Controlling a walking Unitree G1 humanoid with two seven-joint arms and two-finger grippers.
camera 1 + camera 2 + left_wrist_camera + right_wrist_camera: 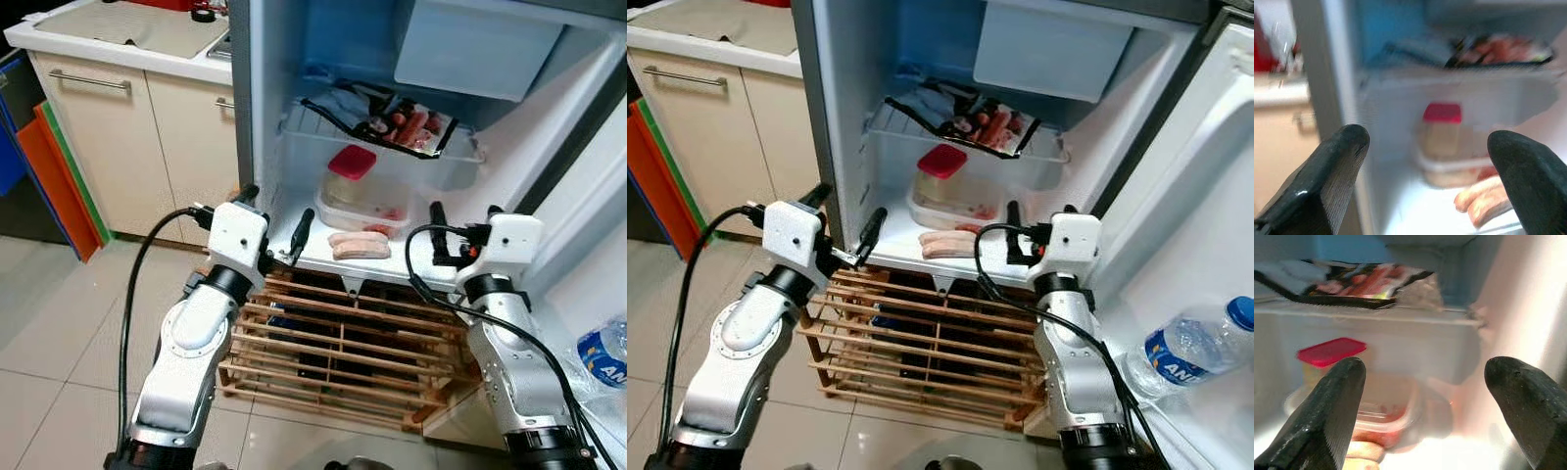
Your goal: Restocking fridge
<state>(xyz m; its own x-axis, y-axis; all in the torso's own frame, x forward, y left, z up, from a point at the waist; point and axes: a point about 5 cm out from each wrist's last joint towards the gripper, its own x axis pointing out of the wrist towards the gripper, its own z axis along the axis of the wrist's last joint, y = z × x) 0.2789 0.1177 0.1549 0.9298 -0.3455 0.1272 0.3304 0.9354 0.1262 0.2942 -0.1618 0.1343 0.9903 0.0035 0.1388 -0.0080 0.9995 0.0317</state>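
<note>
The fridge (269,117) stands open in front of me. A dark pack of sausages (392,122) lies on its wire shelf. Below it a red-lidded tub (350,176) rests on a clear flat box (362,211). Two pale sausages (359,245) lie at the front of the white bottom shelf. My left gripper (278,204) is open at the shelf's front left corner, holding nothing. My right gripper (465,211) is open at the front right, also holding nothing. Between the black fingers (1332,176) in the left wrist view I see the tub (1442,129). The right wrist view looks past its fingers (1327,416) at the sausage pack (1361,286).
A wooden slatted rack (343,343) sits on the tiled floor under the fridge. The open fridge door on the right holds a water bottle (1190,343). Beige kitchen cabinets (108,127) with a counter stand to the left, and orange and green boards (54,176) lean beside them.
</note>
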